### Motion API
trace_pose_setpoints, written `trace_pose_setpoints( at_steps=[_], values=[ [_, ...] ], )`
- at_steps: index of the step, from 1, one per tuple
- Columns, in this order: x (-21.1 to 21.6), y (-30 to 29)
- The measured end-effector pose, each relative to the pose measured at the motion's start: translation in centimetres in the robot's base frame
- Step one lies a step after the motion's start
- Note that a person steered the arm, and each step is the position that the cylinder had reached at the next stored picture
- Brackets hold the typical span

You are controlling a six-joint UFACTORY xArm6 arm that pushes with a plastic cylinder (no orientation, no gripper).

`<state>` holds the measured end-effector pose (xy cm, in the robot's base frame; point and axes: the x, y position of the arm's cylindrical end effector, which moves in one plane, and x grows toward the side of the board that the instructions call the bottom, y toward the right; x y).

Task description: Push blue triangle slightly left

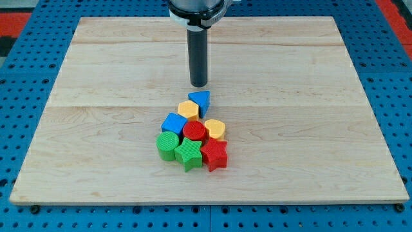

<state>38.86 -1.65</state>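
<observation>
The blue triangle (200,101) lies at the top of a tight cluster of blocks near the middle of the wooden board (96,129). My tip (199,85) stands just above the triangle in the view, very close to its upper edge, slightly to its left. A yellow block (188,109) touches the triangle at its lower left.
Below the triangle sit a blue cube (174,123), a red cylinder (194,132), a yellow heart-like block (214,129), a green cylinder (168,145), a green star (188,154) and a red star (214,154), all packed together.
</observation>
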Motion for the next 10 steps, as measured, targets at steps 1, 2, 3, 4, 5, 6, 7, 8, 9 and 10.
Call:
trace_pose_setpoints(
  at_steps=[1, 2, 3, 4, 5, 6, 7, 8, 9, 10],
  values=[
    [0.0, 0.0],
    [0.0, 0.0],
    [0.2, -0.1],
    [0.8, 5.6],
    [3.0, 7.8],
    [5.1, 4.1],
    [5.7, -0.1],
    [5.5, -1.3],
    [5.4, -1.3],
    [5.4, -1.3]
  ],
)
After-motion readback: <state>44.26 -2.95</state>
